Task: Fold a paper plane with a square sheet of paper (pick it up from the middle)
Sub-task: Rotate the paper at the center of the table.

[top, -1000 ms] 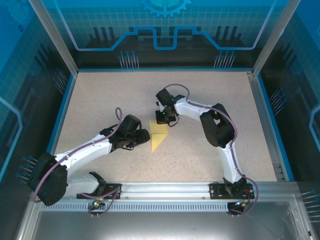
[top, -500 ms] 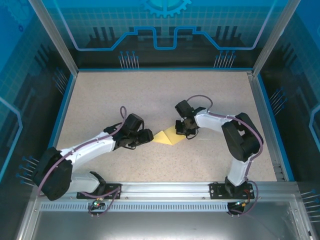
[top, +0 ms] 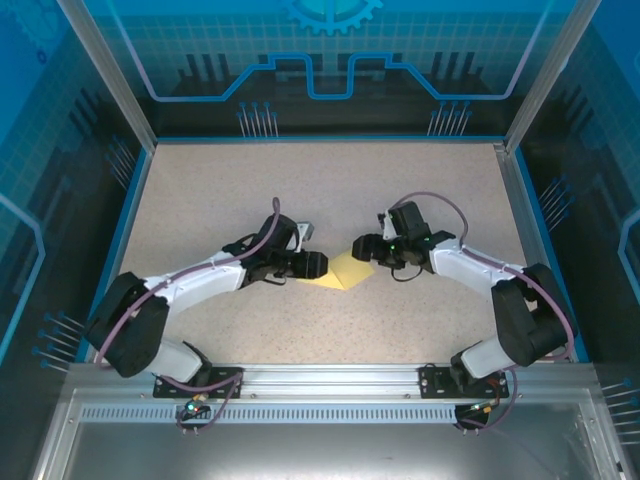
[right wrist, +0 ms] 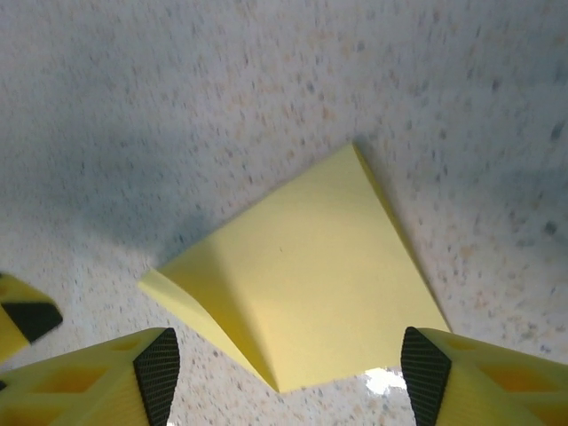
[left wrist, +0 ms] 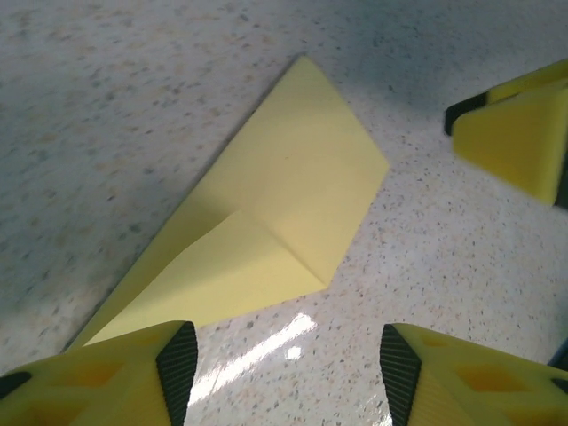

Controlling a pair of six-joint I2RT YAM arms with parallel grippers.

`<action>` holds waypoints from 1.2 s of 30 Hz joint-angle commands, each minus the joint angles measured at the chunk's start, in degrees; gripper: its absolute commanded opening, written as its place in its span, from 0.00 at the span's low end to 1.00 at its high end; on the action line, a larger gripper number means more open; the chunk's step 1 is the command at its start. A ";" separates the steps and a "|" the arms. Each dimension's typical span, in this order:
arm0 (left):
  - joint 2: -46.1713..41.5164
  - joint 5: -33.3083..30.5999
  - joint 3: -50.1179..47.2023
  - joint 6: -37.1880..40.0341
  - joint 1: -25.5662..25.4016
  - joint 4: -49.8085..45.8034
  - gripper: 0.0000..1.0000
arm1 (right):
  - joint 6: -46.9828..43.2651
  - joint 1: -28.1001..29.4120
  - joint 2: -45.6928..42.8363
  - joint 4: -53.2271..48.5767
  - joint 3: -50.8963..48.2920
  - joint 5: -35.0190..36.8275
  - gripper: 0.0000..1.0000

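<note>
My left gripper [top: 316, 265] and right gripper [top: 362, 247] gape empty beside the half-folded paper [top: 340, 273], middle of the table [top: 420, 190]; a careless finger could drag it, spoiling the crease.

White arms [top: 190, 288] carry black joints [top: 130, 330], looping purple cables [top: 445, 203], and yellow claw fingers [left wrist: 98, 382] tipped black.

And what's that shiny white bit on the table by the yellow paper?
Left wrist view: light glare on the table, a white streak just below the folded paper. Right wrist view: a smaller glare patch by the paper's lower corner, grey shadow on its left. Top external view: even light, sharp.
</note>
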 commanded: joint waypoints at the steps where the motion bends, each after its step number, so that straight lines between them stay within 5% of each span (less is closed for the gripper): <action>1: 3.43 6.19 2.52 8.89 1.14 2.63 0.59 | -0.78 -0.88 -0.75 5.61 -1.66 -6.54 0.71; 8: 11.85 10.60 9.38 18.03 4.59 -1.78 0.61 | 0.38 -1.69 -1.22 5.05 -2.85 -5.66 0.71; 26: 11.42 9.79 2.18 5.42 4.94 3.35 0.63 | 2.34 2.22 13.11 -6.77 9.02 0.09 0.56; 36: 6.65 6.91 -1.08 3.05 4.91 3.86 0.67 | -14.64 1.61 25.86 -17.01 23.08 1.43 0.55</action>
